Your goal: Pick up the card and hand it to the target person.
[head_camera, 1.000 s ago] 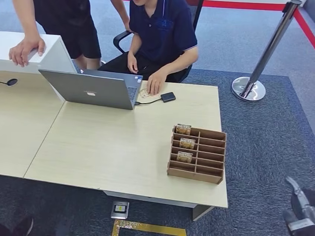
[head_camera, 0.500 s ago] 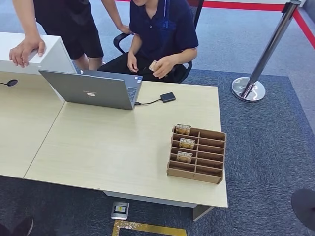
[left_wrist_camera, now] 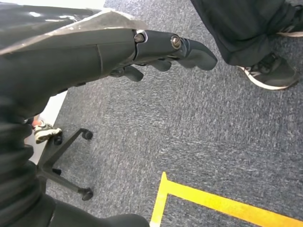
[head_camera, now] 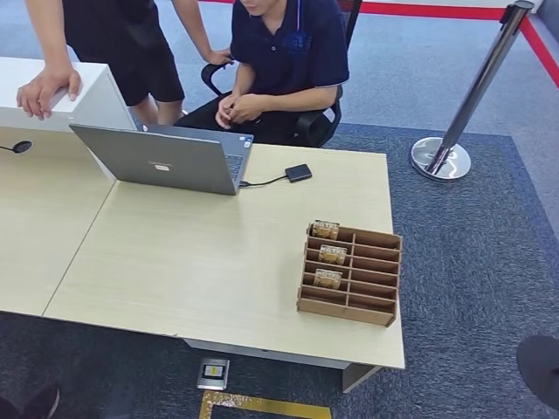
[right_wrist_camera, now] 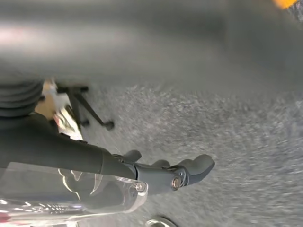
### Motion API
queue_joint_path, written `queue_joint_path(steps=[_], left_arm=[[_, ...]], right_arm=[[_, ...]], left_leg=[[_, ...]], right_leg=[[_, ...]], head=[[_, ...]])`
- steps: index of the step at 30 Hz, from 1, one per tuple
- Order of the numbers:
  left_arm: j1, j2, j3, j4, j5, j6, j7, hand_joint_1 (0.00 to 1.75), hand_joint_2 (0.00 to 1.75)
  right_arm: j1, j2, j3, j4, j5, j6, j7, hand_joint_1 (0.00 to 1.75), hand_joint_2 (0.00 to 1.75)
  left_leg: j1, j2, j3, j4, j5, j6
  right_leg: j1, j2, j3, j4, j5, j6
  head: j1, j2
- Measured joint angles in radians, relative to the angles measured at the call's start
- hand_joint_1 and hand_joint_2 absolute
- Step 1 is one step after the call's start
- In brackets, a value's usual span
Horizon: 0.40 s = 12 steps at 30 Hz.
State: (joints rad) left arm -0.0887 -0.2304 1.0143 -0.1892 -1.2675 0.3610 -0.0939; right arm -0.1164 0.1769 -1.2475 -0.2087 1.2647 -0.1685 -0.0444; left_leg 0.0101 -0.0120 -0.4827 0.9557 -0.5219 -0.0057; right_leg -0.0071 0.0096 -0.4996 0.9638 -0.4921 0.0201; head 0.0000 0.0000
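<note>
A brown cardboard card holder [head_camera: 376, 288] stands on the right part of the light wooden table [head_camera: 197, 253]. Its left column carries three cards [head_camera: 325, 230], [head_camera: 332, 254], [head_camera: 327, 278]. Behind the table's far edge sits a person in a dark blue shirt [head_camera: 290, 52], both hands together [head_camera: 238, 106] in front of the body; I cannot make out a card in them. My left hand [left_wrist_camera: 157, 52] hangs over grey carpet with fingers stretched out, holding nothing. My right hand [right_wrist_camera: 161, 172] also hangs with fingers extended and nothing in it; that picture is blurred.
A grey laptop [head_camera: 158, 159] and a small black device [head_camera: 298, 172] on a cable lie at the table's far side. A second person [head_camera: 119, 44] leans on a white counter [head_camera: 93, 87] at far left. A chrome stanchion [head_camera: 440, 158] stands far right. Yellow floor tape [left_wrist_camera: 228, 205] crosses the carpet.
The seated person lifted a card off the table and drew both hands back to the body. My right hand has dropped out of the head view's lower right corner.
</note>
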Motion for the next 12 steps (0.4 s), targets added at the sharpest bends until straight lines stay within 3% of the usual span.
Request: queue_joint_path(steps=[1,2,4,5,6,12], left_arm=[[0.0,-0.001,-0.19,0.0,0.255,-0.026,0.001,0.0,1.75],[-0.001,-0.001,-0.255,0.0,0.383,-0.023,0.002,0.0,1.75],[-0.002,-0.003,-0.236,-0.001,0.409,-0.016,0.004,0.0,1.75],[-0.002,-0.004,-0.036,-0.002,0.148,0.017,0.005,0.0,1.75],[-0.002,-0.004,0.037,-0.003,0.012,0.019,0.007,0.0,1.75],[-0.003,-0.002,0.038,-0.001,-0.027,0.023,0.011,0.0,1.75]], right_arm=[[0.0,-0.001,0.253,0.0,-0.25,-0.004,-0.006,0.0,1.75],[0.0,-0.001,0.375,0.0,-0.379,-0.01,-0.008,0.0,1.75],[0.002,0.001,0.408,0.001,-0.426,-0.02,-0.004,0.0,1.75],[0.003,0.002,0.165,0.001,-0.185,-0.022,-0.001,0.0,1.75],[0.004,0.004,0.048,0.001,-0.068,-0.023,0.004,0.0,1.75],[0.01,0.014,0.032,0.007,-0.036,-0.02,0.04,0.0,1.75]], left_leg=[[0.0,0.0,0.0,0.0,0.0,0.0],[0.0,0.0,0.001,0.0,0.0,0.0],[0.0,-0.001,0.001,0.0,0.0,0.0],[0.0,-0.001,0.001,0.0,0.0,0.0],[0.0,-0.001,0.001,0.0,0.0,0.0],[0.0,-0.001,0.001,0.0,0.0,0.0]], right_leg=[[0.0,0.0,0.0,0.0,0.0,0.0],[0.0,0.0,0.001,0.0,0.0,0.0],[0.0,0.0,0.001,0.0,0.0,0.0],[0.0,-0.001,0.001,0.0,0.0,0.0],[0.0,-0.001,0.001,0.0,0.0,0.0],[0.0,-0.001,0.0,0.0,0.0,0.0]], head=[[0.0,0.0],[0.0,0.0],[0.0,0.0],[0.0,0.0],[0.0,0.0],[0.0,0.0]])
